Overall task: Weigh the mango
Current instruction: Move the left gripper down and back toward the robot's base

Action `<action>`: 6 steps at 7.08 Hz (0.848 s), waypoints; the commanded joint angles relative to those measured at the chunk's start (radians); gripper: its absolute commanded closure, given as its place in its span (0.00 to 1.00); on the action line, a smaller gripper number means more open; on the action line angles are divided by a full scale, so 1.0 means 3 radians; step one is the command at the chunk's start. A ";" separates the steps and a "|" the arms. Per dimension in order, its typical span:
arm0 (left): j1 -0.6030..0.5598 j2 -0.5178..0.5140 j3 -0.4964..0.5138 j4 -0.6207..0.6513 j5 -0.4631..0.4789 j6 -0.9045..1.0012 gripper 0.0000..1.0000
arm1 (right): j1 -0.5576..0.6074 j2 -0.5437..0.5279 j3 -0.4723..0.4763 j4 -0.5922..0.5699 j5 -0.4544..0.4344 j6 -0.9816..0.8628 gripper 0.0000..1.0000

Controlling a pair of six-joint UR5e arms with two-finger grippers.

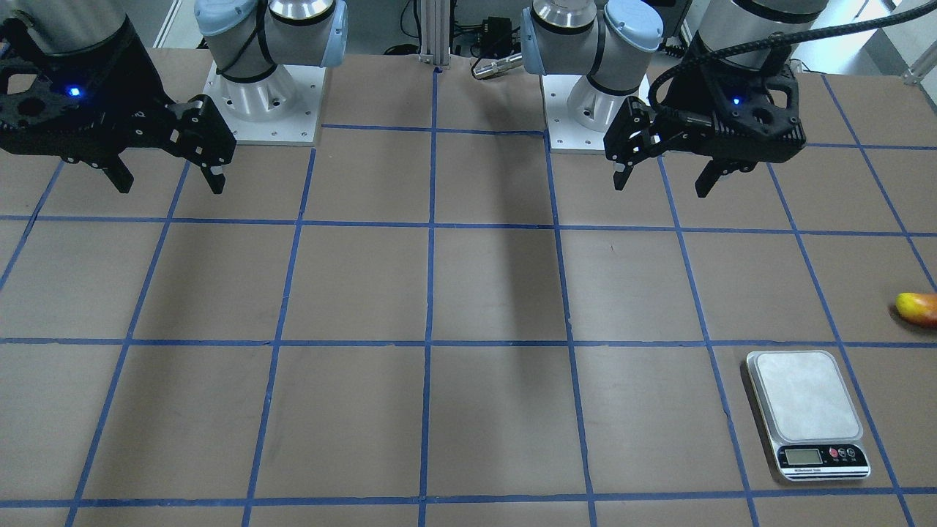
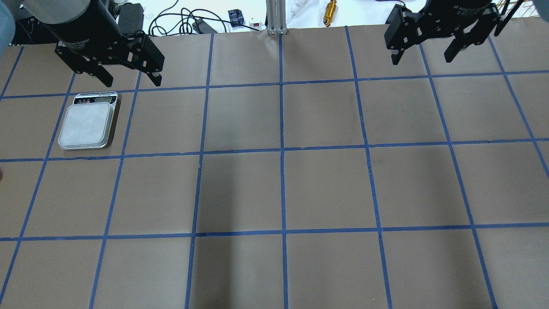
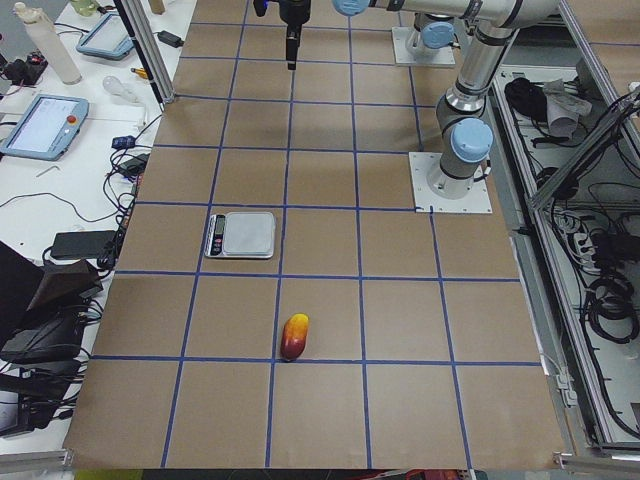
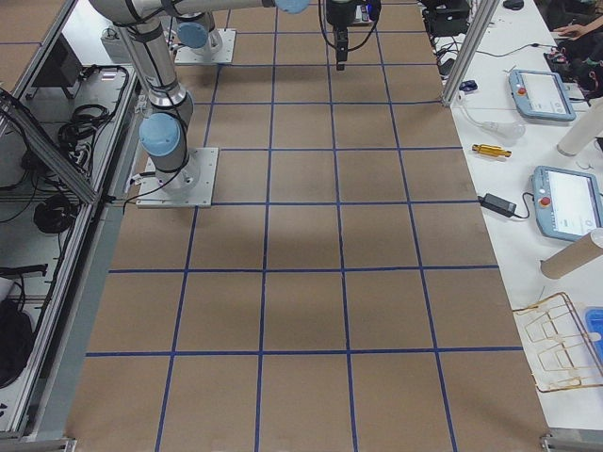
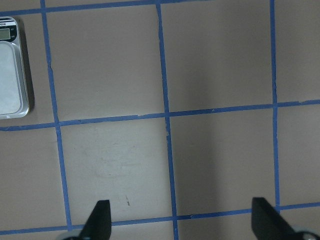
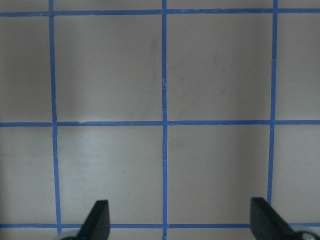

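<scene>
Mango [image 1: 919, 309]: glossy oblong, near worktop [image 1: 498, 293] edge, well apart from left claw [image 1: 662, 187].
Scale [image 1: 805, 410]: flat metal plate, well apart from left claw.
Left claw, right claw [image 1: 170, 187]: spread wide, nothing held.

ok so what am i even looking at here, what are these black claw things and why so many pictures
It's one moment seen by six cameras. Two robot arms are bolted to a taped brown table: the left arm and the right arm, each ending in black two-finger jaws. One camera faces the robot, one looks over its shoulders, two watch from the table's ends, and one rides on each wrist looking down past the jaws. On the table lie a kitchen scale and, beside it but apart, a yellow-red mango. Both sets of jaws hang open above the table, holding nothing.
</scene>
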 commanded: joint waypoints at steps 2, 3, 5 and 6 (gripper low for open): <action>0.0010 0.0014 -0.0005 -0.0003 0.0000 0.0064 0.00 | 0.0002 0.0002 0.0000 0.0000 0.0000 0.0000 0.00; 0.0051 0.0019 0.0000 -0.0003 -0.0010 0.0191 0.00 | 0.0002 -0.0003 0.0000 0.0000 0.0000 0.0000 0.00; 0.0228 0.0060 -0.0010 -0.0053 0.0000 0.0863 0.00 | 0.0002 -0.0004 0.0000 0.0000 0.0000 0.0000 0.00; 0.0503 0.0121 -0.0005 -0.0236 0.0000 0.1354 0.00 | 0.0002 -0.0004 0.0000 0.0000 0.0005 0.0000 0.00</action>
